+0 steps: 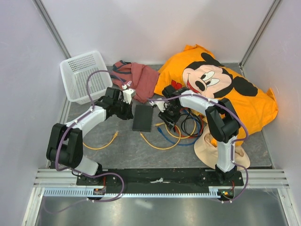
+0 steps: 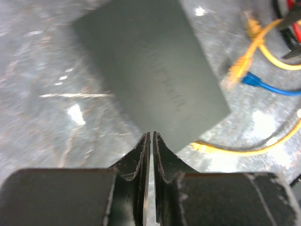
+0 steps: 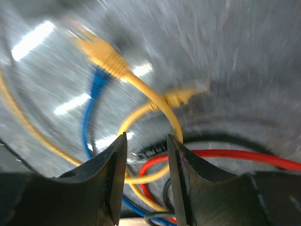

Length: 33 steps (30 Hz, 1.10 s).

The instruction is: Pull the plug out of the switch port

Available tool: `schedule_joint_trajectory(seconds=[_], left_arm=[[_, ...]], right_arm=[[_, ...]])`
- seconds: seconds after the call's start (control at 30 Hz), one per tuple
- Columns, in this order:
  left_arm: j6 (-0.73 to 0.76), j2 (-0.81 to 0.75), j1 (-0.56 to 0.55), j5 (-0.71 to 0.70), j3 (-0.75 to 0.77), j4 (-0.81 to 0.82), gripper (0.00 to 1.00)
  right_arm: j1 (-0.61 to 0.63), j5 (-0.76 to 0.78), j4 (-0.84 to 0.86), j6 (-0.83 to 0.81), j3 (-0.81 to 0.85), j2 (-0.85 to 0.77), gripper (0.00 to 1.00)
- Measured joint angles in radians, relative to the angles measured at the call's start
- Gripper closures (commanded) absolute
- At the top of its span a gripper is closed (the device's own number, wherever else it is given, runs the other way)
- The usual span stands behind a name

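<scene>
Switch lies flat on the tabletop, roughly centred between the two arms, long side running away from the bases. Left gripper hovers beside the switch's left edge, fingers pressed almost together with only a sliver of light between them, pinching nothing. In the left wrist view the switch top fills the middle. A yellow plug and a blue plug lie just beside its right edge; whether either touches the box I cannot tell. Right gripper hovers over the cable tangle to the right of the switch, fingers spread with a clear gap, nothing clamped. Its view is blurred. A yellow cable loops below the gap, with a blue cable to the left and a red cable running right. Far left on the tabletop is a white basket. A red cloth lies behind the switch. An orange Mickey cloth is at right.
</scene>
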Motion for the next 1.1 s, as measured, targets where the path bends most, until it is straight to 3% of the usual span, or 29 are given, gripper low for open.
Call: schedule_joint_trajectory(seconds=[0.23,0.37,0.47,0.5,0.53,0.57,0.6,0.67,0.7,0.77,0.8,1.0,1.1], left_arm=[[0.002,0.0,0.085,-0.036,0.0,0.0,0.87],[0.011,0.0,0.088,-0.064,0.0,-0.001,0.88],[0.02,0.0,0.091,-0.098,0.0,-0.002,0.86],[0.022,0.0,0.093,-0.105,0.0,-0.002,0.84],[0.023,0.0,0.095,-0.111,0.0,-0.003,0.77],[0.025,0.0,0.096,-0.116,0.003,-0.009,0.7],[0.026,0.0,0.097,-0.122,0.011,-0.022,0.59],[0.036,0.0,0.098,-0.128,0.04,-0.046,0.51],[0.039,0.0,0.098,-0.129,0.057,-0.057,0.4],[0.054,0.0,0.098,-0.127,0.118,-0.092,0.3],[0.062,0.0,0.098,-0.126,0.147,-0.104,0.05],[0.084,-0.001,0.098,-0.123,0.325,-0.143,0.02],[0.081,-0.005,0.098,-0.125,0.386,-0.15,0.01]], right_arm=[[-0.071,0.127,0.016,0.043,-0.096,-0.029,0.53],[-0.15,0.178,0.014,0.069,-0.103,-0.04,0.47],[-0.185,0.166,-0.001,0.064,-0.104,-0.069,0.33],[-0.188,0.146,-0.008,0.06,-0.103,-0.084,0.22],[-0.191,0.124,-0.015,0.055,-0.1,-0.103,0.07],[-0.192,0.103,-0.022,0.054,-0.093,-0.124,0.02],[-0.192,0.07,-0.033,0.047,-0.073,-0.146,0.02],[-0.191,0.024,-0.044,0.054,-0.013,-0.17,0.02],[-0.19,0.006,-0.045,0.059,0.033,-0.175,0.02],[-0.185,-0.01,-0.015,0.088,0.13,-0.18,0.02],[-0.183,-0.008,0.001,0.105,0.171,-0.18,0.02],[-0.153,0.164,0.137,0.264,0.384,-0.167,0.02],[-0.143,0.227,0.183,0.296,0.403,-0.166,0.02]])
